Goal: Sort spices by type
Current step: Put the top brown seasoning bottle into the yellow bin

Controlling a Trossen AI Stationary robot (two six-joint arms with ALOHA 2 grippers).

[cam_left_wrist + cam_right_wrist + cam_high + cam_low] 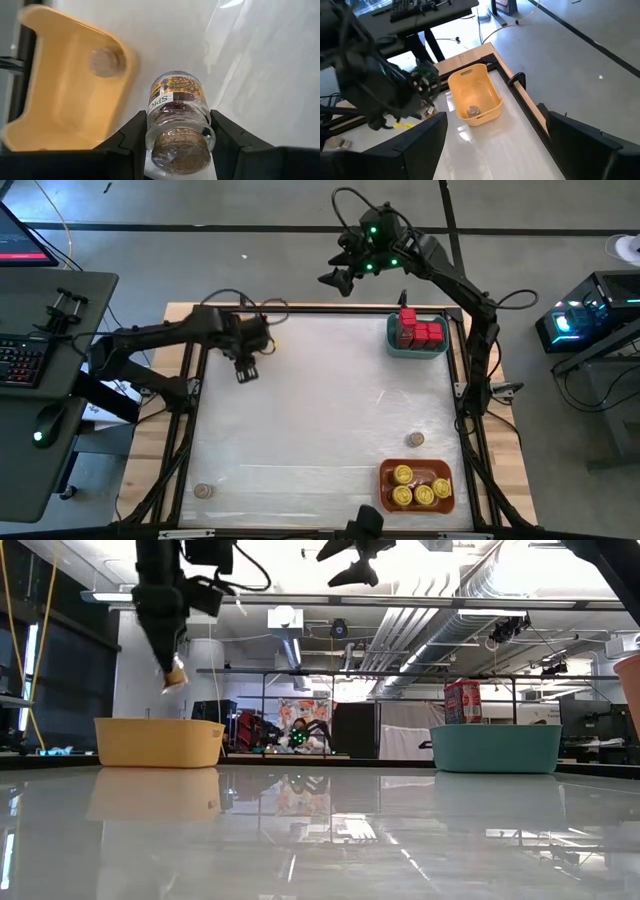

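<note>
The middle of the glossy white bench lies open. Obstacles sit at its edges: yellow plastic bin, teal plastic bin, orange plastic bin, two loose cork-topped jars.

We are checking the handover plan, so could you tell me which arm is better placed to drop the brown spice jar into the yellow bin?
The left gripper: it grips the brown jar beside the yellow bin. The right gripper hangs open, high beyond the table's far edge.

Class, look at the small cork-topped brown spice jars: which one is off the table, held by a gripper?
The spice jar clamped in the left gripper, raised near the yellow bin. Two others sit on the table.
</note>
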